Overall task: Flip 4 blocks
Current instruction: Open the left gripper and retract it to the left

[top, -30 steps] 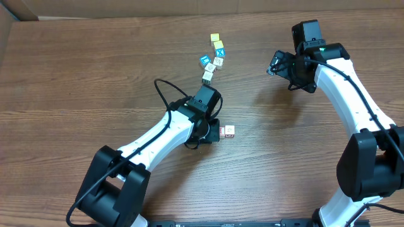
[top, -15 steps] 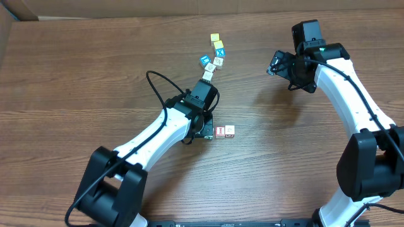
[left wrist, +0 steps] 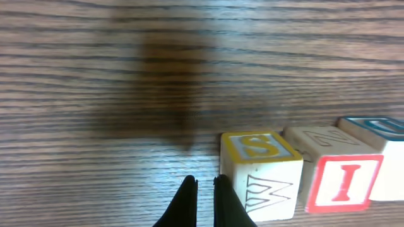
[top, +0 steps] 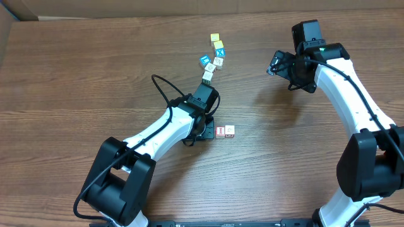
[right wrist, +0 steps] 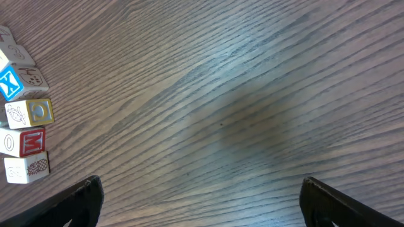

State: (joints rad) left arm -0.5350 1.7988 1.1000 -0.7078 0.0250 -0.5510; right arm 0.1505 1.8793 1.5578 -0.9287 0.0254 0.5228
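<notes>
Just beside the tips of the left claw point(left wrist: 203, 189), a cube with a W on top and a yellow S on its side point(left wrist: 259, 173) is seen on the wooden table point(left wrist: 95, 63). Past that cube, farther from the claw, the block with the red I point(left wrist: 341, 183) is lined up side by side with it. A blue-edged cube point(left wrist: 379, 126) is found after that, at the far end of the row.

A flipping step seems to be in hand. The shut tips look to be used like a poking stick, not like a grabber. The S cube is likely the one to be turned, as the tips are already right beside it. A push high on its side would be needed, so that it is rolled over and not just slid along. Care would be needed so that its neighbours are not knocked too.

The left claw is squeezed all the way shut, and nothing is held in it. Its tips are set right by the side of the S cube. Whether that cube is truly touched cannot be told.

The right claw point(right wrist: 201, 186) is spread as wide as it goes, and nothing is held or touched by it. A bunch of cubes point(right wrist: 38, 112) is seen well off to one side of it, with a red-faced block point(right wrist: 30, 142) among them.
</notes>
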